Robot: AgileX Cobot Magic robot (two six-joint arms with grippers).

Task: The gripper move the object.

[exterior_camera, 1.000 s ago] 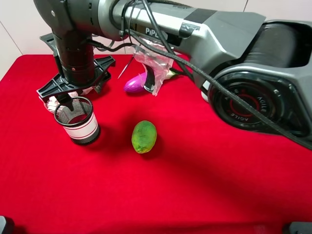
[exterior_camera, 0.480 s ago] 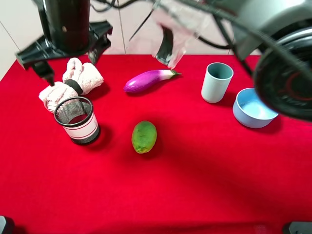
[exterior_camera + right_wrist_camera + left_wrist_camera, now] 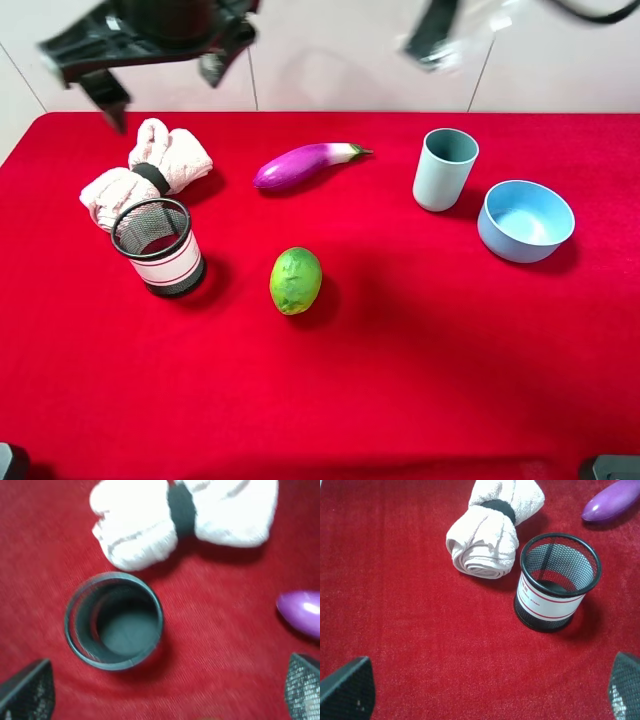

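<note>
A red cloth (image 3: 420, 380) covers the table in front of a white panelled wall (image 3: 330, 60). Compared with half a second earlier in the high view, the right gripper (image 3: 165, 690) has risen further: only its black claw remains along the top edge, well above the cloth, and the large arm body that covered the upper right is gone apart from a blurred piece at the top, so the teal cup (image 3: 445, 168) and the blue bowl (image 3: 500, 240) are now fully exposed. The mesh cup (image 3: 160, 248) has not shifted. It stands on the left part of the cloth, just in front of the rolled white towel (image 3: 150, 170); the left wrist view shows a narrow gap between the two. The cup is upright: its long axis is vertical, the open mouth points up and the black base sits flat on the cloth, with the white red-striped band around the lower wall. The green fruit (image 3: 296, 280) lies to its right, apart from it, and the purple eggplant (image 3: 300, 165) lies further back. The right gripper has its fingers spread wide and holds nothing; its blurred wrist view looks straight down into the cup. The left gripper (image 3: 485, 687) is likewise spread wide and empty, with the cup beyond its fingertips.
</note>
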